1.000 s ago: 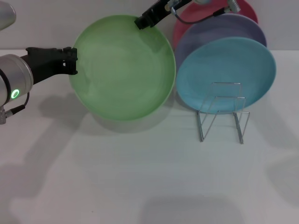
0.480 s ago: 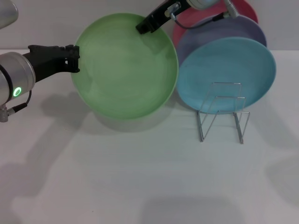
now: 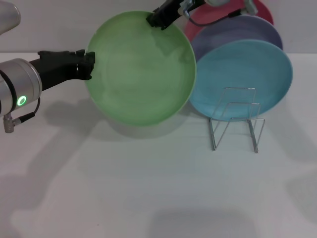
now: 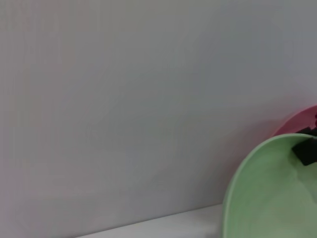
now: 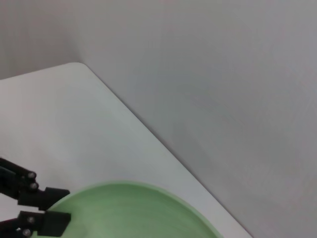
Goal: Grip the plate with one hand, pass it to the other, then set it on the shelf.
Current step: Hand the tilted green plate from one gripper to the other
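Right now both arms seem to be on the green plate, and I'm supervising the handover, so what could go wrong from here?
1. The round light green plastic plate is held only at its rim: left end effector on one edge, right end effector at the top. A badly timed release could drop it.
2. Its edge overlaps the turquoise-blue plate in the head view; a collision is possible.
3. The thin silver wire rack looks light and might tip.

White table (image 3: 148, 188), turquoise plate (image 3: 242, 79) before lavender plate (image 3: 237, 32) and pink plate (image 3: 262, 11), grey wall (image 4: 124, 99)
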`<state>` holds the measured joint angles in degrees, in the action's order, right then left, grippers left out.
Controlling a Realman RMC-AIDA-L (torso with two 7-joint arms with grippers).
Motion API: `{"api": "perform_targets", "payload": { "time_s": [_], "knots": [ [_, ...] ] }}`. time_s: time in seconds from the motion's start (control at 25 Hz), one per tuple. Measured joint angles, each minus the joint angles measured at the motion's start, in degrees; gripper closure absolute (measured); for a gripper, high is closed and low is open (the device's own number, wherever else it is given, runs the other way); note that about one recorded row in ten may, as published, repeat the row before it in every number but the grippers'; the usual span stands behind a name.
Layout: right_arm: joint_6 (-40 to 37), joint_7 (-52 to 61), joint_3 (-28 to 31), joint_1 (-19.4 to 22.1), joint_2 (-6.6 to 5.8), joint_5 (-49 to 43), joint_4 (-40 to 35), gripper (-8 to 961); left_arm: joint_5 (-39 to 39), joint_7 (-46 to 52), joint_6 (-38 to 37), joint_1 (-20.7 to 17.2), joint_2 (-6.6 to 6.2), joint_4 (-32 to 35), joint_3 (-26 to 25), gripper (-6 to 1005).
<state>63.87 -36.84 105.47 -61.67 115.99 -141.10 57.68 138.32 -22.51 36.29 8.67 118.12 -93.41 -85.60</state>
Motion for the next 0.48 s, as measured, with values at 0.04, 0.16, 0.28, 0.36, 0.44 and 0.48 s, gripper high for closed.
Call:
{"api": "perform_targets", "payload": {
  "time_s": [0.04, 0.16, 0.28, 0.36, 0.44, 0.48],
  "knots": [
    [0.0, 0.0, 0.0, 0.1, 0.04, 0.0, 0.0, 852, -0.2, -0.1, 0.0, 0.0, 0.0, 0.0, 0.0, 890],
    [0.2, 0.0, -0.1, 0.4, 0.15, 0.1, 0.3, 853, -0.5, -0.6, 0.0, -0.2, -0.04, -0.4, 0.0, 888],
    [0.3, 0.2, -0.1, 0.6, 0.15, 0.1, 0.7, 855, -0.6, -0.7, 0.0, -0.2, -0.08, -0.6, 0.0, 810],
    [0.4, 0.5, -0.1, 0.9, 0.15, -0.1, 1.3, 857, -0.6, -0.7, 0.2, -0.2, -0.1, -1.1, 0.0, 759],
    [0.4, 0.5, -0.2, 1.0, 0.15, -0.2, 1.4, 858, -0.6, -0.8, 0.3, -0.2, -0.1, -1.3, 0.0, 707],
    [0.4, 0.6, -0.2, 1.1, 0.15, -0.2, 1.9, 860, -0.6, -1.1, 0.4, -0.2, -0.1, -1.5, -0.1, 480]
  ]
}}
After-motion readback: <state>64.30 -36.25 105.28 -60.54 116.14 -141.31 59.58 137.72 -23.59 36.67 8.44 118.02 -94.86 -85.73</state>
